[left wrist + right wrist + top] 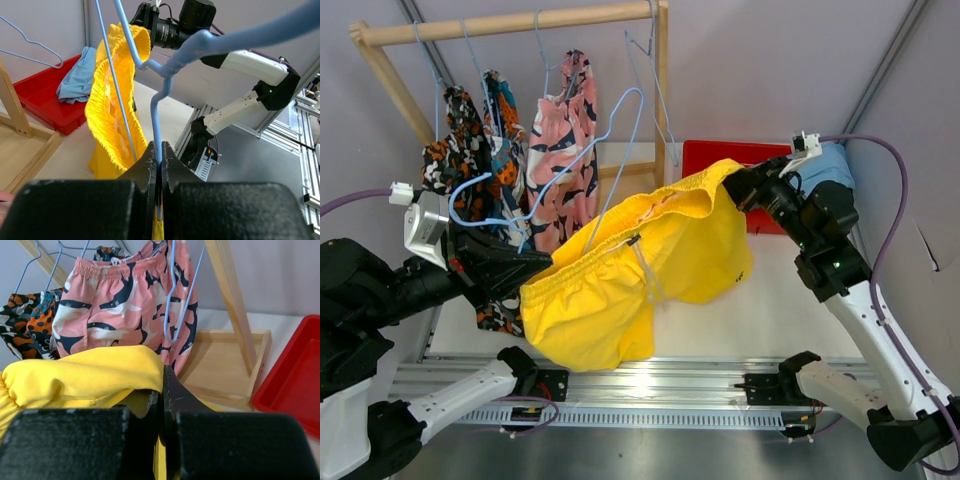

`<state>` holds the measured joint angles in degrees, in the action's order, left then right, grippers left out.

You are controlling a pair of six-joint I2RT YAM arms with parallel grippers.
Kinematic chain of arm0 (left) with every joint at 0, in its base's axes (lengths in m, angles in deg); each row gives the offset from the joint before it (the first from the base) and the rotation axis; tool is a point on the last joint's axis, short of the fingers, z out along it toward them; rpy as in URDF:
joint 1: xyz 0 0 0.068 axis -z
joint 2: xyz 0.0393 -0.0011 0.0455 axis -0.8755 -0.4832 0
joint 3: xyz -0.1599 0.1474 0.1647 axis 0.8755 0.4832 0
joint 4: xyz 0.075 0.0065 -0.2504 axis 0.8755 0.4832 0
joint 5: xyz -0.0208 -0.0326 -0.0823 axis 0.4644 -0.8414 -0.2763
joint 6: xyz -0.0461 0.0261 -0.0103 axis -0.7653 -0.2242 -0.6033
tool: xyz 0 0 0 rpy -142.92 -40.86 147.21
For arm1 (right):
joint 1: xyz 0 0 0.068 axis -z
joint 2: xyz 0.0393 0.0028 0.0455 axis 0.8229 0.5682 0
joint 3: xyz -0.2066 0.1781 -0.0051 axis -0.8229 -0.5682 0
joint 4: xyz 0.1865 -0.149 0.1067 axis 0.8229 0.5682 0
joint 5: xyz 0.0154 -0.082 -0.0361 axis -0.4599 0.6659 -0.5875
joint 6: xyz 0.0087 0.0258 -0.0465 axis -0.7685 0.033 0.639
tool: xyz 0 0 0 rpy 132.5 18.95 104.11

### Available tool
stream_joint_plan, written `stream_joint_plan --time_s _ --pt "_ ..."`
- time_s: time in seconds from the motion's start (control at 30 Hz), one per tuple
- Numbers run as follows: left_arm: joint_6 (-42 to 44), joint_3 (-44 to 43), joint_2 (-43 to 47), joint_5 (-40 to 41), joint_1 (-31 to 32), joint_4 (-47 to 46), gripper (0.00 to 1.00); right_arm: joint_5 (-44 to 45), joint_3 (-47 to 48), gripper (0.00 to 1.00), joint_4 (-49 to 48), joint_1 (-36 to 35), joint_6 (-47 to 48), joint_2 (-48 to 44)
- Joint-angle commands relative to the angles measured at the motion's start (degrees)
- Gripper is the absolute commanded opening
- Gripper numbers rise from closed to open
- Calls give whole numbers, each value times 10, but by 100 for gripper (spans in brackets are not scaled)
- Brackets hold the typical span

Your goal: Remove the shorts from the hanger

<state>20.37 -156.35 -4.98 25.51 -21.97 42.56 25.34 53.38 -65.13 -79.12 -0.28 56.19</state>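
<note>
Left fingers [144,167] clenched on the blue hanger [200,42]; right fingers [175,397] grasping the yellow shorts [610,290] by the waistband.

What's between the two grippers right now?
The yellow shorts span from the right gripper to the left gripper, with the blue hanger running through their waistband. The top view shows it.
</note>
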Motion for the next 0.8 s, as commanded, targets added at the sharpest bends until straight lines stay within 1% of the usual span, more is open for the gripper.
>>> stream_joint_plan --time_s 0.0,0.03,0.07,0.1,0.13,0.17,0.23,0.27,0.3,0.33,0.37,0.4,0.43,0.47,0.5,0.53,0.57,0.63,0.67,0.7,0.73,0.77 --pt "8 -8 -4 0 6 -9 0 -31 -16 0 -34 0 -28 -1" --pt "9 -9 -7 6 6 -12 0 -55 -20 0 -39 -30 -16 -2" --pt "9 -6 -16 28 6 -19 0 -104 -24 0 -48 -54 -3 -3" --pt "11 -2 -20 42 6 -26 0 -114 -23 0 -41 -86 13 -2" --pt "14 4 -25 62 6 -34 0 -112 -19 0 -31 -156 29 2" --pt "15 21 -39 108 6 -50 0 -101 -13 0 -5 -189 56 5" --pt "22 27 -62 172 6 -48 0 -85 7 0 32 -259 74 15" --pt "20 28 -91 259 6 -23 0 -39 17 0 56 -272 88 16" --pt "19 29 -104 306 6 -8 0 -3 29 0 70 -280 93 13" --pt "17 30 -114 339 6 5 0 35 62 0 84 -280 96 12" --pt "16 40 -119 361 6 15 0 126 86 0 118 -278 115 12" --pt "13 58 -117 380 6 25 0 170 112 0 134 -275 128 14" --pt "11 82 -110 382 7 25 0 206 174 0 146 -268 144 25" --pt "7 96 -101 379 7 21 0 263 210 0 168 -246 158 34" --pt "4 134 -82 370 6 16 0 287 247 0 178 -229 179 47" --pt "2 144 -72 367 6 15 0 307 286 0 185 -211 188 76" --pt "-4 154 -64 365 6 16 0 317 360 0 187 -164 196 92" --pt "-7 183 -49 359 6 16 0 311 429 0 186 -108 204 127" --pt "-11 189 -44 358 6 16 0 293 493 0 183 -81 203 169" --pt "-12 198 -42 359 6 14 0 287 523 0 179 -35 202 192" --pt "-13 206 -42 359 6 7 0 279 550 0 173 -15 205 214" --pt "-14 210 -42 358 6 2 0 266 592 0 158 1 209 256"
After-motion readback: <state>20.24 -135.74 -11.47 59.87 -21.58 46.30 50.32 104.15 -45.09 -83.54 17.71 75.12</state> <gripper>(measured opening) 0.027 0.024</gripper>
